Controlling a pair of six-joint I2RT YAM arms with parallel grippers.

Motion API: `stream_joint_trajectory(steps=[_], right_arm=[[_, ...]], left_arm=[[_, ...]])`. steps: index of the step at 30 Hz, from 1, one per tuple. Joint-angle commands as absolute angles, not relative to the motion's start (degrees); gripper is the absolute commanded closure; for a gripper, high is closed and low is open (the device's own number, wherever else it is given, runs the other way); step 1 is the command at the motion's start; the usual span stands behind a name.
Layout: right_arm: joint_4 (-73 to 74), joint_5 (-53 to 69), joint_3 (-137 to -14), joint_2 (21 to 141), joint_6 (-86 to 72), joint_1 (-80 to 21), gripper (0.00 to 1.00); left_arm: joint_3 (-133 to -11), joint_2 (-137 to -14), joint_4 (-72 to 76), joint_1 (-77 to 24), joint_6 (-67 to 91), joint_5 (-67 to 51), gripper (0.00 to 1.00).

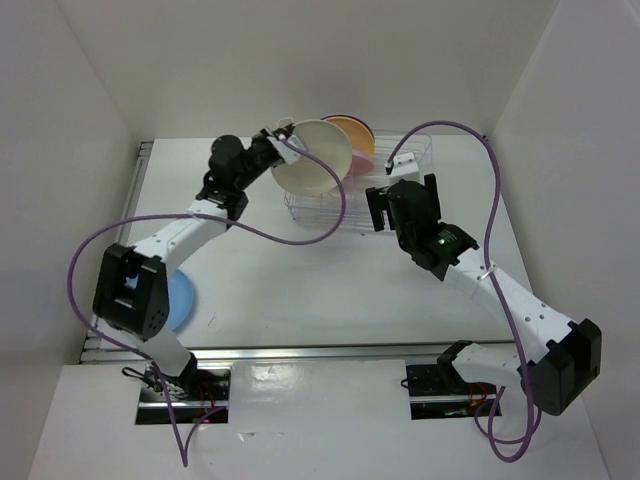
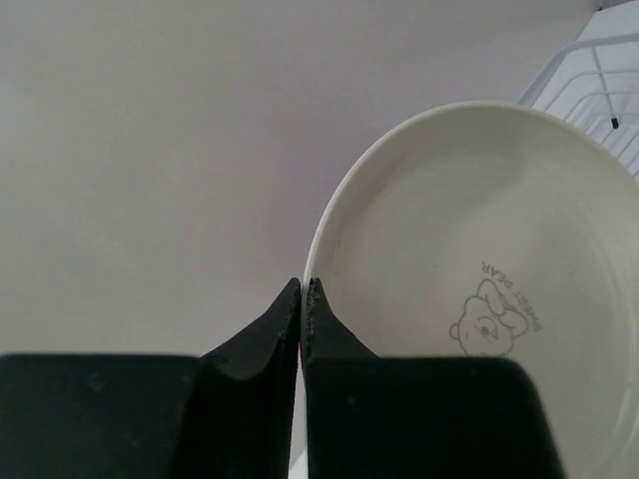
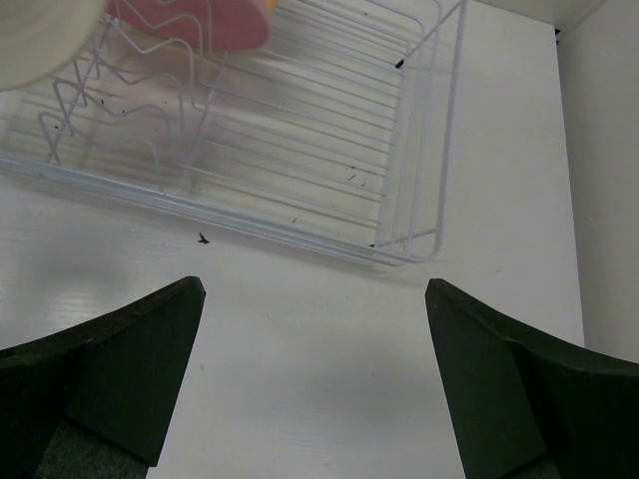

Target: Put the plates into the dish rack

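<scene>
the white desk (image 1: pixel 300 290) carries the wire dish rack (image 1: pixel 330 215) toward its far side. the cream plate (image 1: pixel 312 158) hangs tilted over the rack's left end, its rim pinched between the closed fingers of the left tool (image 2: pixel 303 289). the pink plate (image 1: pixel 345 162) and yellow-orange plate (image 1: pixel 352 133) stand on edge in the rack behind it. the light blue plate (image 1: pixel 182 300) lies flat on the desk beside the left arm (image 1: pixel 190 235). the right tool (image 3: pixel 315 289) is spread wide and empty, over the desk on the near side of the rack.
</scene>
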State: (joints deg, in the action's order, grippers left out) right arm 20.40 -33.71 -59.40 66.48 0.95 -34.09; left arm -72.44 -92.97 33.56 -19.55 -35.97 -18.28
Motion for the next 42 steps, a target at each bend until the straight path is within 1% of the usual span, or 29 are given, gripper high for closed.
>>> stream_joint_trajectory(steps=[1, 5, 10, 16, 24, 30, 34, 42], right_arm=[[20.0, -35.2, -59.9, 66.6, 0.2, -33.8, 0.0], [21.2, -36.3, -58.8, 66.6, -0.3, -33.8, 0.0], [22.3, -36.8, -58.3, 66.6, -1.0, -33.2, 0.0], [22.9, -37.4, -58.3, 67.1, -1.0, -33.2, 0.0], [27.1, -39.9, -58.8, 67.1, -1.6, -32.7, 0.0], [27.9, -38.8, -57.0, 67.1, -2.6, -32.7, 0.0], [27.2, -38.1, -56.3, 69.2, -3.2, -32.7, 0.0], [25.3, -35.8, -56.3, 70.9, -3.8, -32.7, 0.0]], left_arm=[[-73.5, -95.9, 53.8, -22.8, -42.1, -17.3, 1.0], [-78.8, -100.9, 55.1, -23.4, -43.9, -18.5, 1.0], [-88.8, -106.9, 50.4, -23.9, -47.3, -22.6, 1.0], [-95.3, -111.6, 45.8, -23.9, -53.1, -27.7, 1.0], [-93.3, -112.1, 43.6, -25.7, -65.3, -31.1, 1.0], [-93.9, -114.0, 46.2, -26.3, -67.1, -31.1, 1.0], [-95.0, -114.0, 47.6, -26.3, -67.6, -30.4, 1.0], [-95.5, -111.1, 47.6, -25.8, -68.1, -30.4, 1.0]])
